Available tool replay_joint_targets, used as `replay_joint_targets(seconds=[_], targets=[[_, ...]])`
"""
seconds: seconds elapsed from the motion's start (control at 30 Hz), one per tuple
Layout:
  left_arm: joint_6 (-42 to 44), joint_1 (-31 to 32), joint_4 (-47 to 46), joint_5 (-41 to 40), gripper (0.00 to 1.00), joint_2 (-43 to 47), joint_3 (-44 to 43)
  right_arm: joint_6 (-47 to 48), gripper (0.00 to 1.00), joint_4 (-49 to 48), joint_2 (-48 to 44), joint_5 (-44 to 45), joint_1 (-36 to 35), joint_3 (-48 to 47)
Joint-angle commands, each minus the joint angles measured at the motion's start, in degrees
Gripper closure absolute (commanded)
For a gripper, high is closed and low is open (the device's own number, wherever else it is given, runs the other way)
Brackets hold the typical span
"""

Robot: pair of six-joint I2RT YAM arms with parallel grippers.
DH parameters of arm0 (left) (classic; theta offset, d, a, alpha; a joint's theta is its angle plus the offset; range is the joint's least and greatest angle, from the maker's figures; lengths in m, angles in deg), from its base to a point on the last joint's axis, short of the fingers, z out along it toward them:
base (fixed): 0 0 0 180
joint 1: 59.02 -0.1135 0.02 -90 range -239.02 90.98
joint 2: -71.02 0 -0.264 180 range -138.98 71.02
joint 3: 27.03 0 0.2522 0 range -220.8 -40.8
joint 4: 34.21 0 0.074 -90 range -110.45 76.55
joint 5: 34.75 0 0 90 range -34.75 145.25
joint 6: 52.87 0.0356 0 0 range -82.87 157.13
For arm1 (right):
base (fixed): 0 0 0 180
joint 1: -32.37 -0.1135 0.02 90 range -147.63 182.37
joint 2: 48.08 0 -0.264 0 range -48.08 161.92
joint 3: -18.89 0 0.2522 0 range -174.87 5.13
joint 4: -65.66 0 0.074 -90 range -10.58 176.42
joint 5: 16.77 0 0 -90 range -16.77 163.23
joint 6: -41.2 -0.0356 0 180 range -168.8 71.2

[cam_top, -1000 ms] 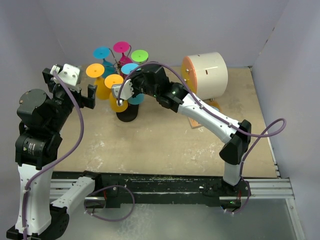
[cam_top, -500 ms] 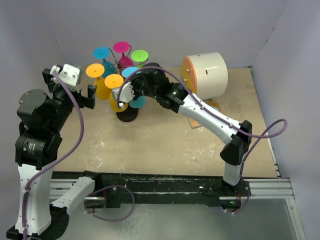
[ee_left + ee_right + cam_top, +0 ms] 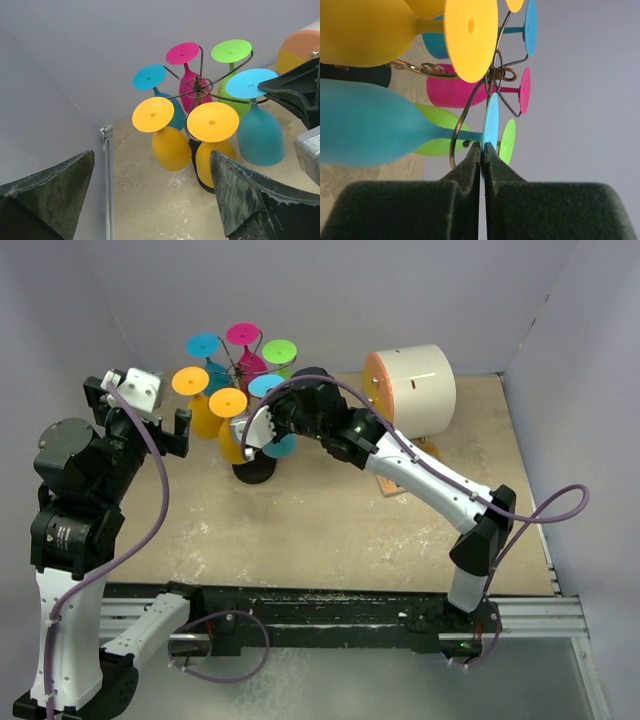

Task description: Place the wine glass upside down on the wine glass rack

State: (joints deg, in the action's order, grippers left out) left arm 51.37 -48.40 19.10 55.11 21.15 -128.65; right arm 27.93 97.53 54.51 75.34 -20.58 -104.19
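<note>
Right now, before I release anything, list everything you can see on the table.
wine glass rack: 1, dark wire, far left of the tan table
yellow wine glasses: 2, upside down, rack's left-near side
light blue wine glass: 1, upside down, rack's right
darker blue wine glass: 1, far side
magenta wine glass: 1, far side
green wine glass: 1, far side
white cylinder: 1, orange face, right of rack
left arm: jaws open, empty
right arm: jaws shut on light blue wine glass's foot
</note>
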Motion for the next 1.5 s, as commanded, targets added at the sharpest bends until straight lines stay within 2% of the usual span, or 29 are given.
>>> replay_joint_targets(seconds=[0.0, 0.7, 1.03, 1.47], targets=[[0.88, -0.33, -2.21, -1.04, 0.01, 0.07, -0.04, 0.7, 1.0, -1.62, -3.46, 1.24, -0.31, 1.25], [1.23, -0.33, -2.3, -0.96, 0.01, 0.35, -0.01, -0.61, 1.0, -1.27, -6.08, 1.72, -0.31, 5.2], [1.23, -0.33, -2.1, -0.74, 0.01, 0.5, -0.21, -0.88, 0.99, -5.78, -5.91, 4.53, -0.23, 7.44], [1.37, -0.33, -2.1, -0.56, 0.01, 0.86, -0.12, -1.58, 0.99, -6.68, -5.75, 4.58, 0.54, 6.58]])
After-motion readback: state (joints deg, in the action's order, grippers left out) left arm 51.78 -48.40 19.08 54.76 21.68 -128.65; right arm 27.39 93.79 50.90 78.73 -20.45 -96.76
